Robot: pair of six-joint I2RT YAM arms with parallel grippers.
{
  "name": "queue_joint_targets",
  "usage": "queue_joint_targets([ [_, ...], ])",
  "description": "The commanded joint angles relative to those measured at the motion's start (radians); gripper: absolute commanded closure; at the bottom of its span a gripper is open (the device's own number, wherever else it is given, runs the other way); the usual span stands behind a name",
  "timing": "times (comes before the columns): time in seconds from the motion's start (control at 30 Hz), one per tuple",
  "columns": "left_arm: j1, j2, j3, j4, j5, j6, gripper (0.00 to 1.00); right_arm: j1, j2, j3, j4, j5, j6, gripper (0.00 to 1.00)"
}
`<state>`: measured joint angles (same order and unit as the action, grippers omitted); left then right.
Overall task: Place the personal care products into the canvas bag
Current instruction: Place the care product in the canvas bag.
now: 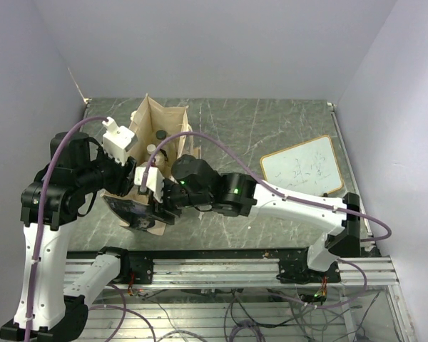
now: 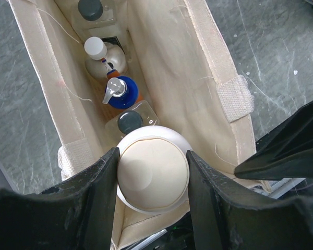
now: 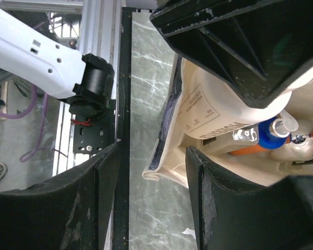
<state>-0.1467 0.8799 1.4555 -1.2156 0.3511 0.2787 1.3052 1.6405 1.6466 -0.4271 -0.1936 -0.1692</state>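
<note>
The canvas bag (image 1: 160,117) stands open on the table, left of centre. My left gripper (image 2: 152,155) is shut on the cream wide-lidded bottle (image 2: 152,174), holding it in the bag's near end, between the cloth walls (image 2: 177,62). Further in stand a clear bottle with a dark cap (image 2: 129,122), the blue-and-orange bottle (image 2: 122,94), the silver bottle with a white cap (image 2: 108,60) and another dark-capped clear bottle (image 2: 91,9). My right gripper (image 3: 152,151) is open at the bag's near rim (image 3: 169,166). The folded cloth edge lies between its fingers, untouched by the left one.
The wood-framed whiteboard (image 1: 302,167) lies on the table at the right. Both arms crowd together at the bag's near end (image 1: 153,199). The aluminium rail (image 1: 221,267) with the arm bases runs along the near edge. Grey walls close in the back and sides.
</note>
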Motion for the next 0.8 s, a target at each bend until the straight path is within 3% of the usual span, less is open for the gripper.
queue_joint_targets([
  [0.0, 0.013, -0.020, 0.009, 0.119, 0.004, -0.035, 0.93, 0.012, 0.026, 0.037, 0.018, 0.055, 0.006, 0.48],
  [0.47, 0.013, -0.027, -0.012, 0.138, -0.020, -0.055, 0.93, 0.033, 0.076, 0.034, 0.033, 0.098, 0.022, 0.57],
  [0.77, 0.013, -0.031, -0.045, 0.135, -0.012, -0.026, 0.93, 0.038, 0.091, 0.055, 0.033, 0.063, -0.007, 0.77],
])
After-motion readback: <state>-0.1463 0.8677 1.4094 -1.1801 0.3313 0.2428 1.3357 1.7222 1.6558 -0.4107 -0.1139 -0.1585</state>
